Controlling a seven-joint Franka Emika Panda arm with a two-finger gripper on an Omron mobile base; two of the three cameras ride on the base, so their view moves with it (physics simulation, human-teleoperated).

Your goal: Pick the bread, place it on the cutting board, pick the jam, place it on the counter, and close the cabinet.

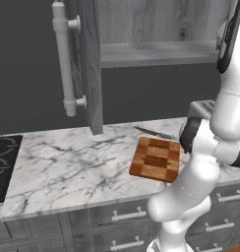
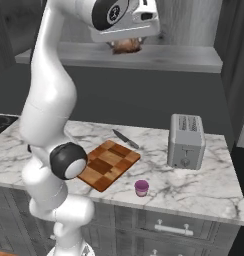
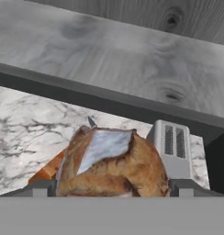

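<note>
My gripper [image 2: 127,46] is up at the open cabinet's shelf [image 2: 184,57], shut on the bread [image 2: 125,47]. In the hand view the brownish roll [image 3: 111,163] with its pale top sits between the two fingers [image 3: 40,188]. Straight below lies the checkered cutting board [image 2: 106,164] [image 1: 155,158], with nothing on it. The pink-purple jam jar [image 2: 141,188] stands on the marble counter [image 2: 194,185] near its front edge, right of the board. The cabinet door [image 1: 90,69] with its long bar handle [image 1: 64,59] stands open.
A grey toaster [image 2: 186,141] [image 3: 171,147] stands on the counter right of the board. A knife [image 2: 125,139] [image 1: 154,133] lies just behind the board. The black stovetop [image 1: 4,162] is at the far left. Grey drawers [image 1: 122,216] run under the counter.
</note>
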